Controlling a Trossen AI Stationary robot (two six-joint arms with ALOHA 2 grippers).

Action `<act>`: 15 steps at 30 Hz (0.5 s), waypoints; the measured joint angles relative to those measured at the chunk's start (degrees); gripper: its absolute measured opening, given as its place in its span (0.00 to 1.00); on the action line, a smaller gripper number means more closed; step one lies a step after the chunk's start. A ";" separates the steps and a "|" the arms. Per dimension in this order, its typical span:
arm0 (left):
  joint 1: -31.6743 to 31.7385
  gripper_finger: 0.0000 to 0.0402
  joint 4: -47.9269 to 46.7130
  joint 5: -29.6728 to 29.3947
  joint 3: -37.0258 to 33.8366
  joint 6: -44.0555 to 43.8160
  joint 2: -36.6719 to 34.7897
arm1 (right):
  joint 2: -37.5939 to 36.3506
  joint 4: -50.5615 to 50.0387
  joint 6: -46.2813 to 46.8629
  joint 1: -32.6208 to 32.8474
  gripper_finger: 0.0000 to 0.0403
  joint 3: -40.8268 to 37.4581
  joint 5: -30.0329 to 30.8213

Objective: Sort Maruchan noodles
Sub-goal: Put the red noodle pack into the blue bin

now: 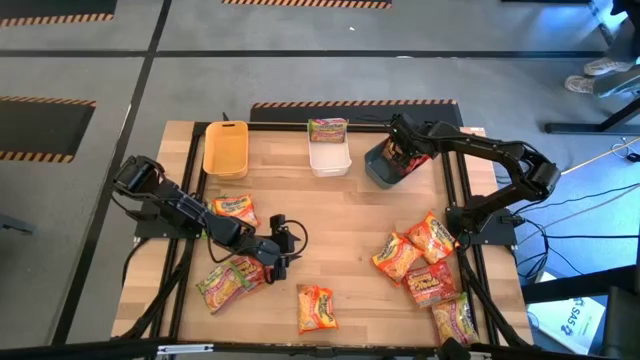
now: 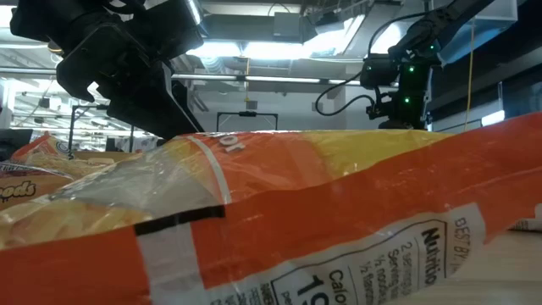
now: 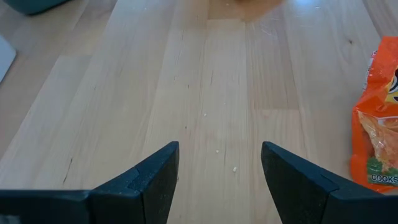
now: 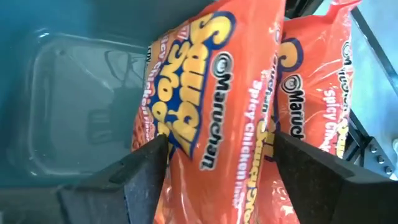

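High view: sorting is partly done. One green-pink packet [image 1: 328,129] sits in the white bin [image 1: 329,160]; yellow bin [image 1: 225,150] looks empty. Right gripper [image 1: 403,158] is over the grey bin [image 1: 380,168]. Approx. eight packets are unsorted: a right cluster [image 1: 420,265], three near the left gripper [image 1: 268,250], one at the front edge [image 1: 316,308]. Low view: an orange packet [image 2: 339,212] fills the frame. Left wrist: fingers [image 3: 152,180] spread wide w/ nothing between, bare table [image 3: 205,81] ahead. Right wrist: fingers [image 4: 146,168] apart beside two red spicy-chicken packets [image 4: 211,106] in the bin; can't tell if it's let go.
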 joint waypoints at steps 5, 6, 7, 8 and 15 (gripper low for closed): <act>0.00 0.56 0.00 0.00 0.00 0.02 0.00 | 0.00 -3.92 0.16 0.02 0.68 2.25 -1.54; 0.00 0.56 0.00 0.00 0.00 0.02 0.00 | 0.00 -5.36 0.86 0.08 0.68 3.28 -1.61; 0.00 0.56 0.00 0.00 0.00 0.00 0.00 | -0.03 -6.97 1.40 0.09 0.68 4.38 -1.68; -0.02 0.56 0.00 0.00 0.00 0.02 -0.02 | -0.23 -8.67 1.91 0.18 0.68 5.50 -1.81; -0.15 0.56 1.04 -0.02 0.04 0.48 -0.02 | -5.37 -18.25 6.87 5.70 0.68 11.69 -3.09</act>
